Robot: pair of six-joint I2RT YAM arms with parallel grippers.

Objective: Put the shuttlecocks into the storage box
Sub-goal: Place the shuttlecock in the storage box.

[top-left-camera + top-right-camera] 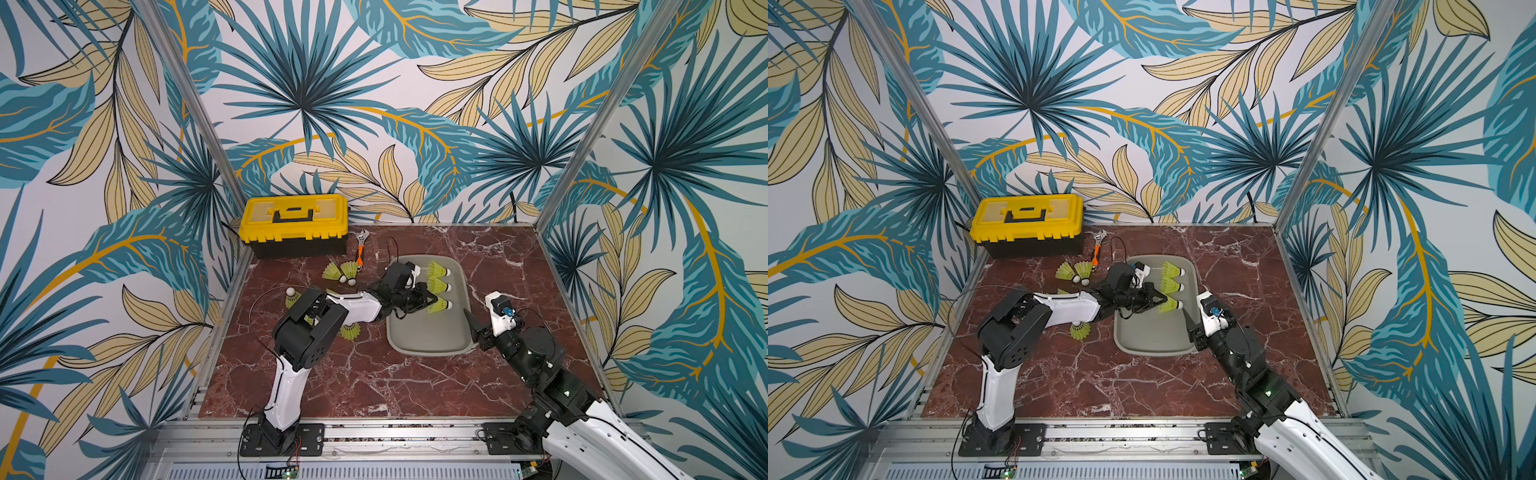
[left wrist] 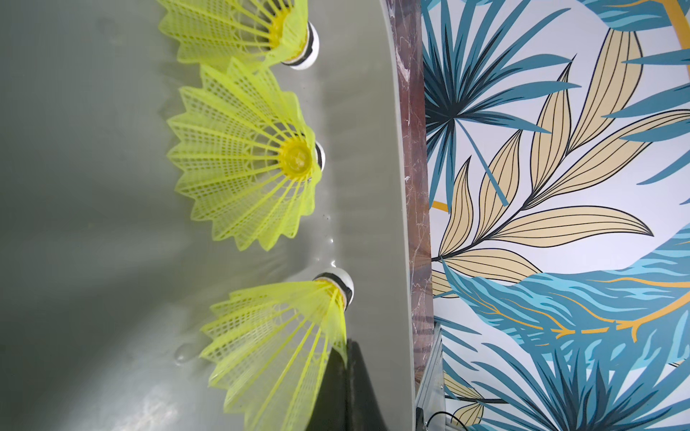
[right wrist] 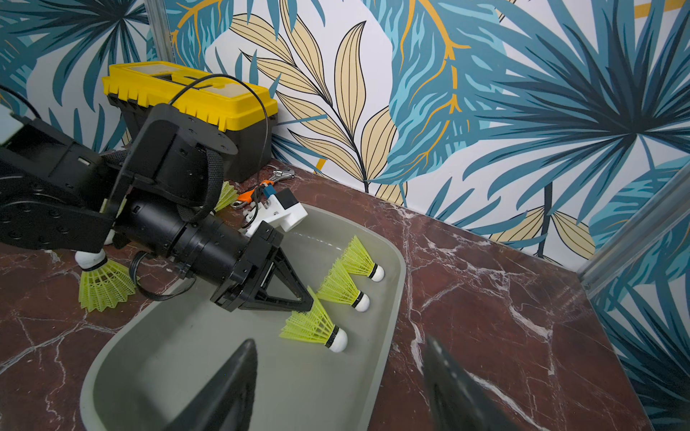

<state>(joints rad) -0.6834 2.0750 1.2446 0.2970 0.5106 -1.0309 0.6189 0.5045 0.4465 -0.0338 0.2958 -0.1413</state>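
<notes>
A shuttlecock [image 3: 317, 324] is pinched by its skirt rim in the left gripper [image 3: 309, 299], low inside the storage box [image 3: 396, 283], cork pointed away from that gripper; the right gripper [image 3: 339, 339] is held wide, empty, at the box's right side.

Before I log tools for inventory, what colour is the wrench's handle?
Orange; the wrench handle shows best in a top view.
</notes>
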